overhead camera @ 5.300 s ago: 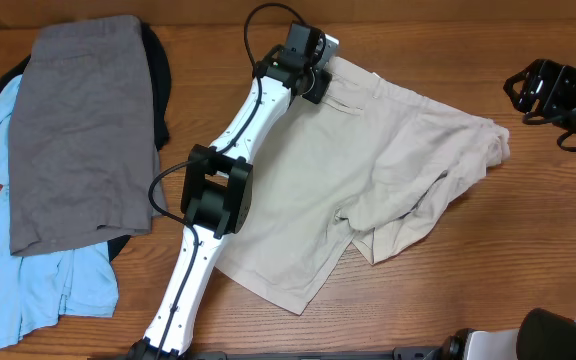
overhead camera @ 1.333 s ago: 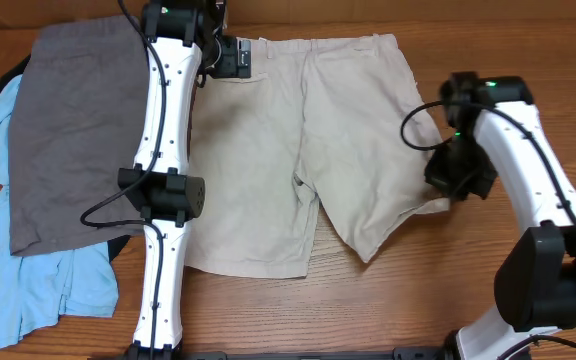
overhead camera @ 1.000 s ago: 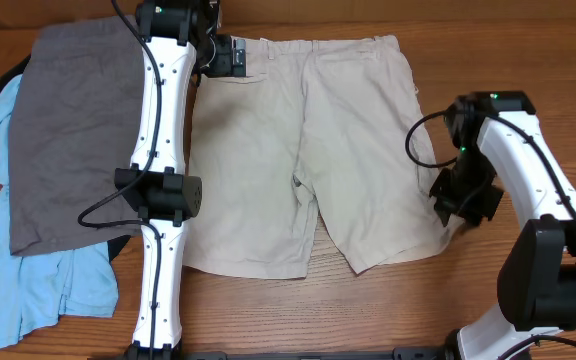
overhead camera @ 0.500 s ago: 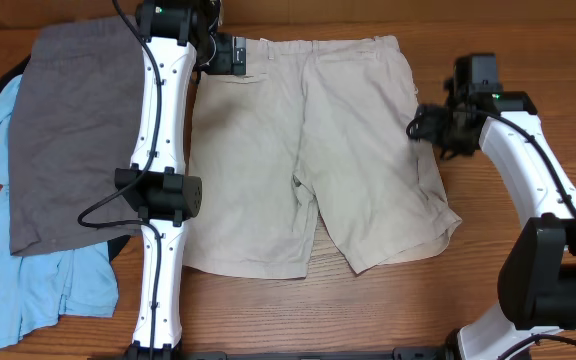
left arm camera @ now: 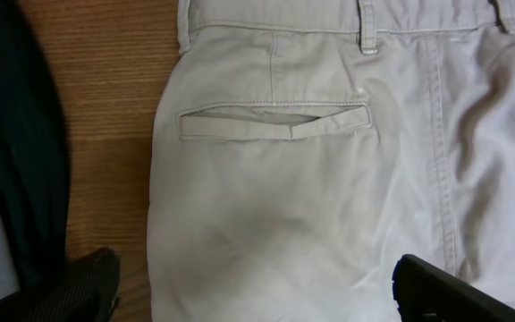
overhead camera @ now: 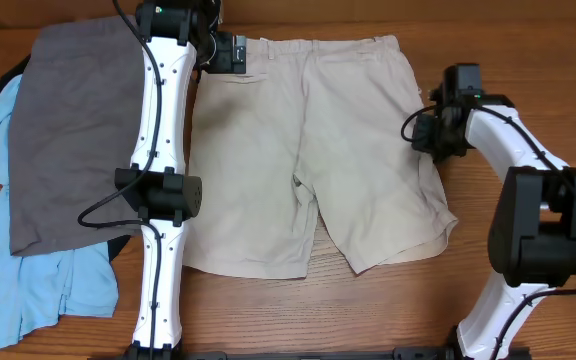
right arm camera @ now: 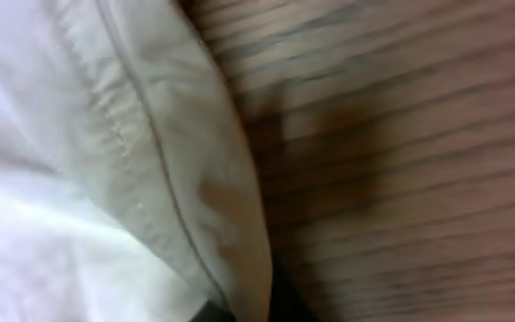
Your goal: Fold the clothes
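Your overhead view is evenly lit and sharp, the left wrist view crisp on the khaki shorts [left arm camera: 311, 179] but dark and soft at its fingers [left arm camera: 459, 291], the right wrist view smeared across the table [right arm camera: 401, 179] grain.

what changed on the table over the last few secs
The shorts, crumpled and slanted before, now lie spread flat. The left gripper dragged the waistband leftward and is open now. The right gripper came in, pulled the nearer leg outward, then moved up along the shorts' right edge. The grey pile stayed put.
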Controlling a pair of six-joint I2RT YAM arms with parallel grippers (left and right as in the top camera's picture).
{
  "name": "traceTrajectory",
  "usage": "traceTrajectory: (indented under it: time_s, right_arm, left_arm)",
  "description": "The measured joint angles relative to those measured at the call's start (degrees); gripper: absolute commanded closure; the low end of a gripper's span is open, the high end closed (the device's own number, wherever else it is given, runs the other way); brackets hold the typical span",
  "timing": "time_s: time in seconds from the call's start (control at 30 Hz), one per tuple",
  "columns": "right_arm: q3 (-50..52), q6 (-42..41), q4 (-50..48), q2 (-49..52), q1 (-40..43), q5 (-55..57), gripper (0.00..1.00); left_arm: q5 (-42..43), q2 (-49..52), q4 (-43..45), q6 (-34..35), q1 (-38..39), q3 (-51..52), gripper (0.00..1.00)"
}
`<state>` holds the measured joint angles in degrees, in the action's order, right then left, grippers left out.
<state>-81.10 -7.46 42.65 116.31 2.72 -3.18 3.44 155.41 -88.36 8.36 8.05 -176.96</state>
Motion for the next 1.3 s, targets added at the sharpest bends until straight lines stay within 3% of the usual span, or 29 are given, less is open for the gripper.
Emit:
traceTrajectory:
  time_s: [0.13, 0.17, 0.2, 0.23, 0.27, 0.3, 0.53, 0.7, 0.9, 1.13, 1.23, 1.3]
  right_arm:
    - [-0.02, -0.9, 2.78, -0.04, 6.38, -2.56, 0.96]
    - [-0.02, -1.05, 3.93, -0.04, 8.81, -3.48, 0.86]
    - [-0.02, -1.05, 4.55, -0.04, 10.21, -4.22, 0.66]
    - [-0.02, -0.9, 5.68, -0.04, 12.57, -5.95, 0.25]
    - [-0.02, 0.0, 6.45, -0.04, 14.58, -7.41, 0.13]
    - [-0.02, 1.16, 7.28, -0.07, 15.58, -9.03, 0.1]
    - [-7.21, 4.13, 9.46, -0.07, 13.97, -13.18, 0.09]
    - [-15.58, 5.27, -1.79, -0.33, 13.79, -14.14, 0.09]
    - [-16.31, 5.79, -14.16, 1.4, 12.48, -14.51, 0.11]
    - [-16.39, 2.12, -23.63, 14.58, 7.34, -14.67, 0.2]
    - [-16.37, -0.04, -25.24, 16.48, 6.99, -15.02, 0.27]
    - [-16.37, -1.29, -25.33, 16.63, 7.04, -15.52, 0.5]
  left_arm:
    - [0.0, 0.0, -0.15, 0.0, 0.0, 0.0, 0.0]
    - [0.0, 0.0, -0.15, 0.0, 0.0, 0.0, 0.0]
    - [0.0, 0.0, -0.13, 0.0, 0.0, 0.0, 0.0]
    - [0.0, 0.0, -0.13, 0.02, 0.0, 0.0, 0.0]
    - [0.0, 0.0, -0.13, 0.0, 0.0, 0.0, 0.0]
    - [0.0, 0.0, -0.13, 0.0, 0.0, 0.0, 0.0]
    - [0.0, 0.0, -0.13, 0.0, 0.0, 0.0, 0.0]
    - [0.0, 0.0, -0.13, 0.0, 0.0, 0.0, 0.0]
    - [0.0, 0.0, -0.17, 0.0, 0.0, 0.0, 0.0]
    - [0.0, 0.0, -1.44, 0.02, 0.0, 0.0, 0.0]
    - [0.0, 0.0, -1.51, 0.02, 0.0, 0.0, 0.0]
    - [0.0, 0.0, -1.6, 0.0, 0.0, 0.0, 0.0]
